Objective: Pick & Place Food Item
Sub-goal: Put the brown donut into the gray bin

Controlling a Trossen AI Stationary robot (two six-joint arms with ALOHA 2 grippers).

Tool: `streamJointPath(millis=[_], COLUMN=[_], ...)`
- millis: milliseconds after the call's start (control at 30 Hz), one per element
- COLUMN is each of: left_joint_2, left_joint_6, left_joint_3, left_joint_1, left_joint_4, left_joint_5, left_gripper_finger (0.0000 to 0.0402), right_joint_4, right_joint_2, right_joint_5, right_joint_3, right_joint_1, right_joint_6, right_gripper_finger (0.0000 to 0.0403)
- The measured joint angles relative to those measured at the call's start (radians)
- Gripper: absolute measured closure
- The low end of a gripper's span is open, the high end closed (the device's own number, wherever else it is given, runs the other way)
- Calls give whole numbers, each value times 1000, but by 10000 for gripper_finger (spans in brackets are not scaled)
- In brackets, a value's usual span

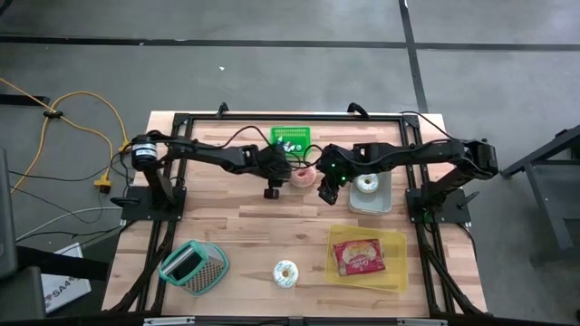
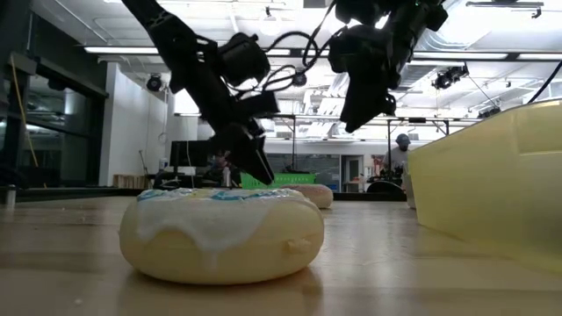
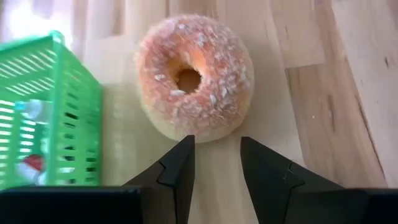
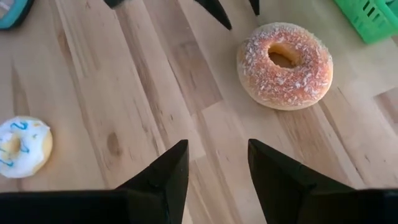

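Note:
A sugar-coated doughnut [image 3: 196, 78] lies flat on the wooden table [image 1: 236, 217], beside a green basket [image 3: 43, 112]. My left gripper [image 3: 214, 162] stands open just short of the doughnut's near side, slanting down at it; both show in the high view, the gripper [image 1: 283, 177] left of the doughnut [image 1: 304, 177]. My right gripper [image 4: 217, 165] hangs open above the table to the doughnut's right [image 4: 285, 65], higher up [image 2: 360, 105], with nothing between its fingers. My left gripper [image 2: 250, 158] is lower in the low view.
A white tray [image 1: 381, 201] holding a doughnut sits right of centre. A yellow tray [image 1: 391, 240] with a food packet lies near right. A white-iced doughnut [image 1: 286, 273] and a teal basket [image 1: 193, 266] lie near the front edge. Bare table shows left of centre.

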Motion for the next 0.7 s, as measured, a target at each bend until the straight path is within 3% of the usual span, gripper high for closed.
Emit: streamJointPath(millis=[333, 533, 700], left_joint_2=[-126, -161, -179], left_joint_6=[-7, -36, -62], left_joint_3=[0, -3, -19], left_joint_1=[8, 62, 93], left_joint_4=[-90, -152, -186], left_joint_5=[-39, -16, 67], left_gripper_finger=[279, 279, 279], right_joint_4=[20, 75, 110], right_joint_2=[21, 21, 21], right_joint_5=[24, 94, 97], right_joint_3=[0, 0, 0], right_joint_1=[-1, -9, -54], right_joint_6=[-129, -146, -121], right_gripper_finger=[251, 251, 251])
